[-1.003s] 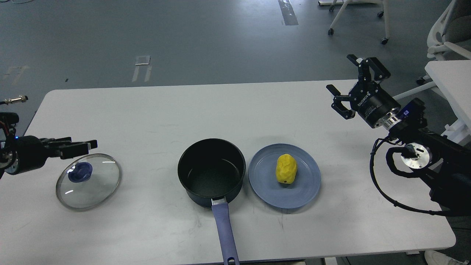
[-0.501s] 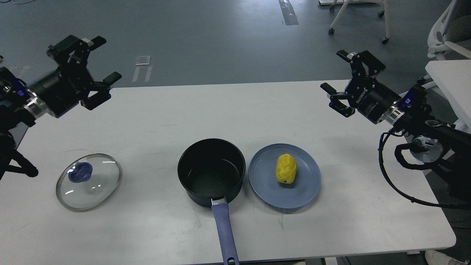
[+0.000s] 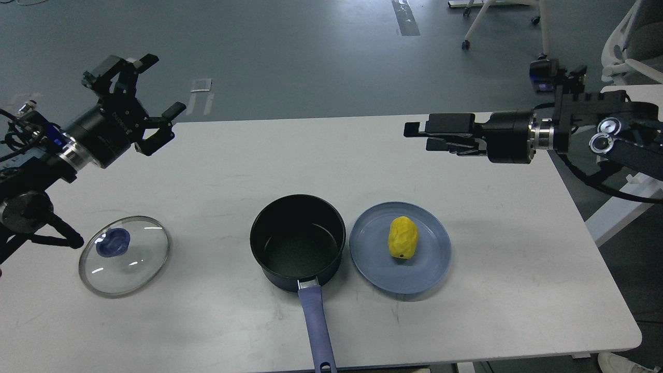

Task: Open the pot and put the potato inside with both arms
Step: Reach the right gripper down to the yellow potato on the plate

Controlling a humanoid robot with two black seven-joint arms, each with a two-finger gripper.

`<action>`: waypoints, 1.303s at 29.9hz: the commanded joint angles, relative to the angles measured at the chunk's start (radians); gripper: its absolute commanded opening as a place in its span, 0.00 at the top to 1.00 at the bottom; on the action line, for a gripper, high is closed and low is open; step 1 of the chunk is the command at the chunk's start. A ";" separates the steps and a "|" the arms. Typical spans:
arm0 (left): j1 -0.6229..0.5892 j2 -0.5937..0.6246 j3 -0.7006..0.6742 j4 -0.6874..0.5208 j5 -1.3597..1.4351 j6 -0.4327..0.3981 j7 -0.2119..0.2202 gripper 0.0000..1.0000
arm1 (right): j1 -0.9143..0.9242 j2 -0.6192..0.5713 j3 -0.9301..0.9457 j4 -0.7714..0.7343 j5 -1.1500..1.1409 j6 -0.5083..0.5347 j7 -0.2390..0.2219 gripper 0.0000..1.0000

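The black pot [image 3: 298,243] stands open at the table's front middle, its blue-purple handle [image 3: 316,326] pointing toward me. Its glass lid [image 3: 132,269] with a blue knob [image 3: 112,242] lies flat on the table at the left. The yellow potato [image 3: 403,237] lies on a blue plate [image 3: 414,274] right of the pot. My left gripper [image 3: 163,83] is open and empty, raised over the table's far left edge. My right gripper [image 3: 417,135] is turned level, pointing left above the far right of the table. Its fingers show apart and empty, well behind the potato.
The white table [image 3: 331,155] carries everything. A second white table [image 3: 629,101] and chair legs [image 3: 505,23] stand at the far right. My right arm's links [image 3: 616,137] hang over the table's right edge.
My right gripper has swung left and inward over the table and rotated to point level. My left gripper, which rose from beside the lid, has shifted slightly right.
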 commanded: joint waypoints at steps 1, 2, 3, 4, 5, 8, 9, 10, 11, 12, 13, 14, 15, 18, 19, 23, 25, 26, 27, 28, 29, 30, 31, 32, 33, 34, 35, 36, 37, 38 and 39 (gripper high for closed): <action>0.000 0.003 0.000 -0.002 0.002 0.000 0.000 0.02 | 0.147 0.031 -0.200 0.051 -0.142 0.000 0.000 0.00; 0.000 0.003 0.000 -0.004 0.002 0.000 0.000 0.02 | 0.164 0.044 -0.232 0.051 -0.160 0.000 0.000 0.00; 0.000 0.003 0.000 -0.005 0.003 0.000 0.000 0.02 | 0.189 0.070 -0.283 0.049 -0.173 0.000 0.000 0.00; 0.000 0.003 0.000 -0.007 0.003 0.000 0.000 0.02 | 0.196 0.084 -0.306 0.046 -0.173 0.000 0.000 0.00; 0.000 0.005 0.000 -0.007 0.003 0.000 0.000 0.02 | 0.206 0.098 -0.326 0.043 -0.175 0.000 0.000 0.00; 0.000 0.008 0.000 -0.012 0.003 0.000 0.000 0.02 | 0.252 0.170 -0.406 0.034 -0.175 0.000 0.000 0.00; 0.000 0.008 -0.001 -0.012 0.003 0.000 0.000 0.02 | 0.267 0.205 -0.438 0.022 -0.175 0.000 0.000 0.00; 0.000 0.008 -0.001 -0.012 0.003 0.000 0.000 0.02 | 0.273 0.227 -0.456 0.010 -0.175 0.000 0.000 0.00; 0.000 0.008 -0.001 -0.012 0.005 0.000 0.000 0.02 | 0.279 0.251 -0.476 -0.006 -0.172 0.000 0.000 0.00; 0.000 0.006 -0.001 -0.013 0.009 0.000 0.000 0.02 | 0.285 0.300 -0.513 -0.041 -0.163 0.000 0.000 0.00; 0.000 0.005 -0.001 -0.013 0.012 0.000 0.000 0.02 | 0.287 0.320 -0.530 -0.056 -0.155 0.000 0.000 0.00; 0.000 0.002 -0.001 -0.013 0.012 0.000 0.000 0.02 | 0.287 0.354 -0.557 -0.082 -0.135 0.000 0.000 0.00; -0.002 0.003 -0.003 -0.015 0.012 0.000 0.000 0.02 | 0.289 0.382 -0.576 -0.102 -0.090 0.000 0.000 0.00; -0.002 0.008 -0.003 -0.015 0.012 0.000 0.000 0.02 | 0.293 0.419 -0.607 -0.113 0.047 0.000 0.000 0.00; -0.002 0.009 -0.003 -0.013 0.012 0.000 0.000 0.02 | 0.296 0.425 -0.616 -0.115 0.075 0.000 0.000 0.00; -0.002 0.017 -0.017 -0.015 0.012 0.000 0.000 0.02 | 0.322 0.465 -0.709 -0.123 0.144 0.000 -0.012 0.00; -0.002 0.017 -0.021 -0.015 0.012 0.000 0.000 0.02 | 0.330 0.475 -0.732 -0.124 0.146 0.000 -0.013 0.00; -0.002 0.018 -0.023 -0.015 0.012 0.000 0.000 0.02 | 0.334 0.486 -0.746 -0.132 0.146 0.000 -0.013 0.00; -0.002 0.019 -0.023 -0.015 0.012 0.000 0.000 0.02 | 0.336 0.492 -0.752 -0.135 0.146 0.000 -0.013 0.00; -0.002 0.019 -0.023 -0.015 0.012 0.000 0.000 0.02 | 0.336 0.500 -0.766 -0.141 0.147 0.000 -0.013 0.00; -0.002 0.019 -0.023 -0.015 0.012 0.000 0.000 0.02 | 0.336 0.506 -0.783 -0.144 0.147 0.000 -0.013 0.00; -0.002 0.019 -0.023 -0.015 0.012 0.000 0.000 0.02 | 0.336 0.508 -0.791 -0.146 0.149 0.000 -0.013 0.00; -0.002 0.019 -0.023 -0.015 0.012 0.000 0.000 0.02 | 0.336 0.509 -0.800 -0.147 0.149 0.000 -0.013 0.00; -0.002 0.020 -0.024 -0.016 0.012 0.000 0.000 0.02 | 0.336 0.509 -0.815 -0.147 0.149 0.000 -0.015 0.00; -0.002 0.020 -0.024 -0.016 0.012 0.000 0.000 0.02 | 0.335 0.509 -0.823 -0.149 0.149 0.000 -0.015 0.00; -0.002 0.020 -0.024 -0.016 0.012 0.000 0.000 0.02 | 0.335 0.509 -0.831 -0.149 0.149 0.000 -0.015 0.00; -0.002 0.020 -0.024 -0.016 0.012 0.000 0.000 0.02 | 0.332 0.509 -0.835 -0.149 0.149 0.000 -0.015 0.00; -0.002 0.020 -0.024 -0.016 0.012 0.000 0.000 0.02 | 0.328 0.511 -0.837 -0.150 0.149 0.000 -0.015 0.00; 0.000 0.020 -0.024 -0.018 0.012 0.000 0.000 0.02 | 0.325 0.514 -0.837 -0.152 0.149 0.000 -0.015 0.00; 0.000 0.020 -0.024 -0.018 0.012 0.000 0.000 0.02 | 0.319 0.515 -0.838 -0.159 0.150 0.000 -0.013 0.00; 0.000 0.020 -0.024 -0.018 0.012 0.000 0.000 0.02 | 0.318 0.519 -0.840 -0.165 0.150 0.000 -0.013 0.00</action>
